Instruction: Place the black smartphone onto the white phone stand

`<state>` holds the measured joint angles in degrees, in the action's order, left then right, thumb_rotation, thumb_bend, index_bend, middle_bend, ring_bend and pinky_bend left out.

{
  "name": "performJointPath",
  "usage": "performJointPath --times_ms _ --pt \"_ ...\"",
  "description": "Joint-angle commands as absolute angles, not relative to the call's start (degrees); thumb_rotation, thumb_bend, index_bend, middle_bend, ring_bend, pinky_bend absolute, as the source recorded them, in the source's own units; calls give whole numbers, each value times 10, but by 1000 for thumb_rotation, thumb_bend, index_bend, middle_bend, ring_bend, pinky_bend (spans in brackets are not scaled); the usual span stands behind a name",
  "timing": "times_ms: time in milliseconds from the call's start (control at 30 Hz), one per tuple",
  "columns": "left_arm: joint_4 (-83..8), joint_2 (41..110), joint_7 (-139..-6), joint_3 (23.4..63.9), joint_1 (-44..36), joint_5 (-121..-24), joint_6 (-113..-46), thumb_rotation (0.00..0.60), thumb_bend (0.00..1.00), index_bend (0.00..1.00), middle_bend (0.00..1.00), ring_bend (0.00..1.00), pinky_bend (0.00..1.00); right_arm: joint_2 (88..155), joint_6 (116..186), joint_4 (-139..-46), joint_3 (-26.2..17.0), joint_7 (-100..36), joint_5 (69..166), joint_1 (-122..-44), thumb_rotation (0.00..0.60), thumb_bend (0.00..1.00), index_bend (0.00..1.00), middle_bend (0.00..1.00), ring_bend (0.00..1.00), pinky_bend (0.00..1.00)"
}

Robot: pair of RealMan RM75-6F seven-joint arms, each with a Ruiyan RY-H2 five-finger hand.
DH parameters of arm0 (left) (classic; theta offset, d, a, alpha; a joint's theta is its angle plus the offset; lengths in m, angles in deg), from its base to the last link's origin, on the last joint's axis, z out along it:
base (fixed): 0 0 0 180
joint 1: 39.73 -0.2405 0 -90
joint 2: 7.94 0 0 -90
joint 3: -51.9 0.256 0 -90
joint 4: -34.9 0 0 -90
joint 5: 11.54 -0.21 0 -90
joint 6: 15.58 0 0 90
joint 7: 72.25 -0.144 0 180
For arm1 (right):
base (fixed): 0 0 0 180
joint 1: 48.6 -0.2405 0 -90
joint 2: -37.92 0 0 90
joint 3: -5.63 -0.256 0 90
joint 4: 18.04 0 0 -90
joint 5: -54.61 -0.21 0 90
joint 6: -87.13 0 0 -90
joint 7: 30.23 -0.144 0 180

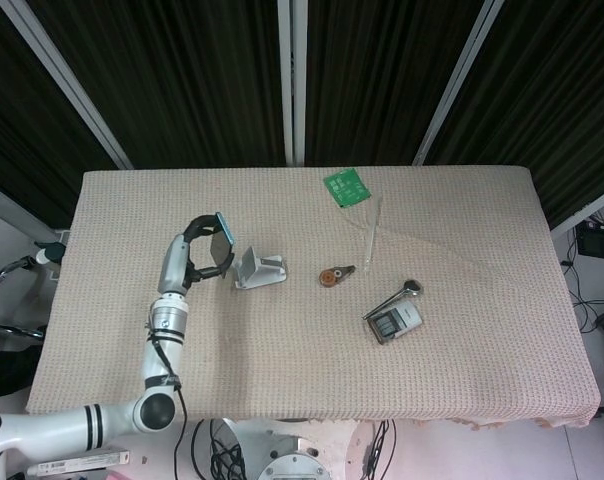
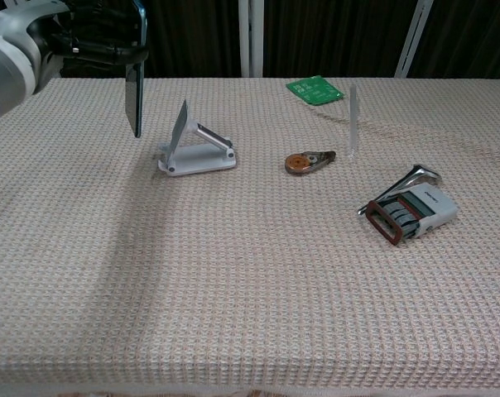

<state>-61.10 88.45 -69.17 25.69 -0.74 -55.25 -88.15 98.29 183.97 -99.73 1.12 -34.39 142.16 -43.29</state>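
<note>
— One phone, and it's in my grip: the black smartphone [image 2: 135,78] hangs upright and edge-on in the chest view, pinched by my left hand [image 1: 204,246] above the table [image 1: 282,350], clear of the cloth.

— Where is it against the stand?

— Just left of the white phone stand [image 2: 194,148], near it but not touching. From the head view the phone's teal rim sits right beside the stand's raised back plate. The stand rests on the table with its plate tilted back.

— How do your fingers lie?

— Closed around the phone's upper part, dark fingers [image 2: 101,51] on either side of it. My right hand shows in neither view.

— Any writing to read on the phone?

— None I can make out; its face is turned away or too thin to see.

— And further out?

— A small brown tape dispenser [image 2: 306,161] right of the stand, then a clear tube [image 2: 353,121]. Behind that lies a green card [image 2: 314,89], its print too small to read. Toward the right edge sits a white and grey device with a red-brown band [image 2: 411,211], a metal spoon [image 2: 407,181] touching it. Text on the device is blurred.
</note>
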Motion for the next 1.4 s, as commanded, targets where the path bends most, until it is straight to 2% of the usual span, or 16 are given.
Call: performJointPath --times_ms 33,500,1400 --pt "-602 898 -697 251 -2 -548 -884 600 517 687 802 345 174 984 1838 -996 11 -346 1421 -433 600 209 0 0 0 0" --pt "-532 960 -671 238 7 -546 -853 600 520 682 806 346 173 985 1834 -989 11 -351 1416 -432 600 209 0 0 0 0" --pt "-468 994 -626 244 -15 -609 -829 600 521 676 806 346 171 988 1822 -978 7 -356 1401 -432 600 209 0 0 0 0"
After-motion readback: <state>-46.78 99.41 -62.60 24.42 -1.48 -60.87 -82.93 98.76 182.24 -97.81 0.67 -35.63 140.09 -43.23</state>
